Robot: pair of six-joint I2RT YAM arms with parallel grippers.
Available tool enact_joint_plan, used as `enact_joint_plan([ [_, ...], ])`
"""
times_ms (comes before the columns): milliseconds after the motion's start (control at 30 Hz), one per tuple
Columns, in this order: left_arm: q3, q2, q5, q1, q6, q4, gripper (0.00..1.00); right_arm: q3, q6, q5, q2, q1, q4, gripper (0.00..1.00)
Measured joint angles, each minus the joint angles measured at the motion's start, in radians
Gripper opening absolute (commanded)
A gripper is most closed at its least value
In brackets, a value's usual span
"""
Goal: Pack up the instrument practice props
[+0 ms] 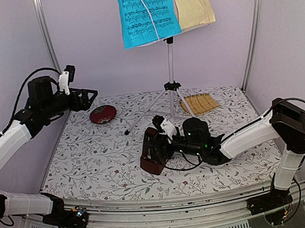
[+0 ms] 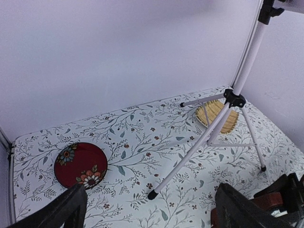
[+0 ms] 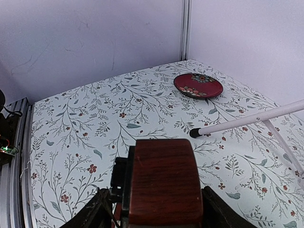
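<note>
In the middle of the top view, slightly below centre, the right gripper is clamped on the dark red-brown metronome. In the right wrist view its dark fingers press on either side of the wooden body. The metronome is low over the flowered cloth; I cannot tell whether its lower end rests on it.

Just behind it stands the silver music stand, its tripod legs spread on the cloth at centre frame. At the top edge the blue sheet and, to its right, the pale-yellow sheet hang on the stand's desk, side by side.

The left gripper is raised at the upper left of the top view, its jaws spread wide and holding nothing. Its own camera shows the two fingers well apart at the bottom edge.

Two shallow holders lie at the back of the cloth. A red plate with painted flowers sits left of the stand. A woven tray of straw colour sits just right of the legs; one leg crosses in front of it in the left wrist view.
</note>
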Motion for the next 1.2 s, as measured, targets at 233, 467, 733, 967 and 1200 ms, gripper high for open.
enact_joint_plan([
  [233,0.0,0.0,0.002,0.0,0.0,0.0,0.96,-0.012,0.004,0.0,-0.004,0.0,0.01,0.61],
  [467,0.0,0.0,0.003,0.0,0.0,0.0,0.96,-0.026,0.022,0.001,-0.011,0.0,0.024,0.6],
  [733,0.0,-0.006,0.003,0.0,0.0,0.0,0.96,-0.04,0.05,0.002,-0.011,0.0,0.048,0.59],
  [967,0.0,-0.012,0.004,0.0,0.0,0.0,0.96,-0.05,0.068,0.002,-0.012,0.0,0.067,0.59],
  [1200,0.0,-0.012,0.004,0.0,0.0,0.0,0.96,-0.059,0.083,0.002,-0.015,0.0,0.076,0.58],
])
